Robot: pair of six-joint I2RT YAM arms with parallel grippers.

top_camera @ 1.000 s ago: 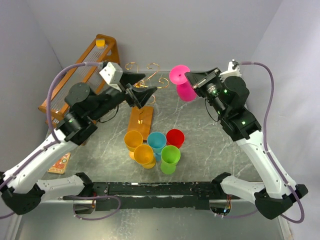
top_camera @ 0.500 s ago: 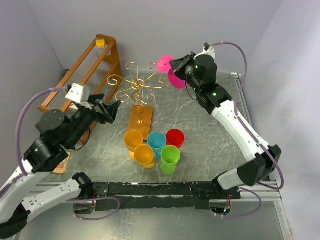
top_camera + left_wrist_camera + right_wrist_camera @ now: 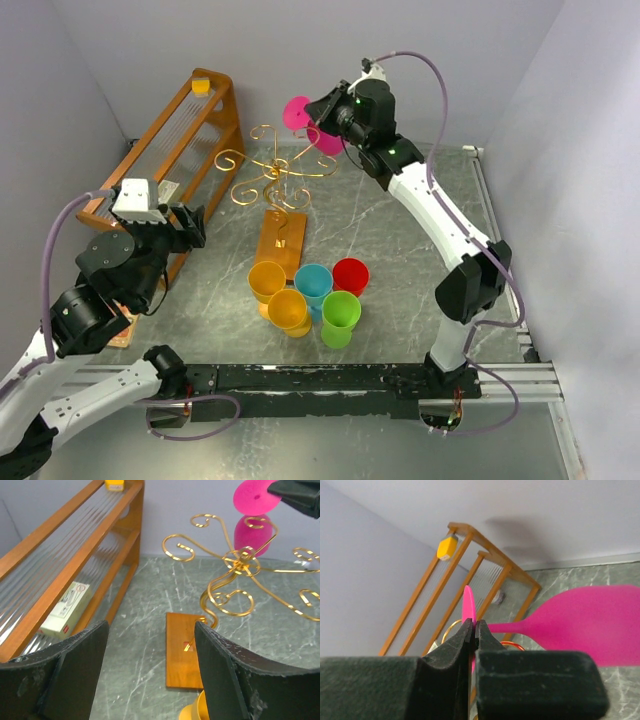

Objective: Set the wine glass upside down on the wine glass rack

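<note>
The pink wine glass (image 3: 300,116) is held high at the back, foot up and bowl down, just behind the gold wire wine glass rack (image 3: 275,172). My right gripper (image 3: 326,108) is shut on the rim of its round foot; in the right wrist view the foot (image 3: 468,611) sits edge-on between the jaws and the bowl (image 3: 590,622) spreads right. The rack stands on an orange-brown wooden base (image 3: 280,244). The left wrist view shows the rack (image 3: 240,567), its base (image 3: 184,650) and the glass (image 3: 255,515). My left gripper (image 3: 188,226) is open and empty, left of the rack.
A slanted orange wooden shelf rack (image 3: 170,145) stands at the back left, with a yellow block (image 3: 201,86) on top and a white box (image 3: 65,611) under it. Several coloured cups (image 3: 310,295) cluster in front of the rack's base.
My right arm has swung the pink glass left and back, to the rack's top. My left arm has pulled back left and toward its base, away from the rack.
</note>
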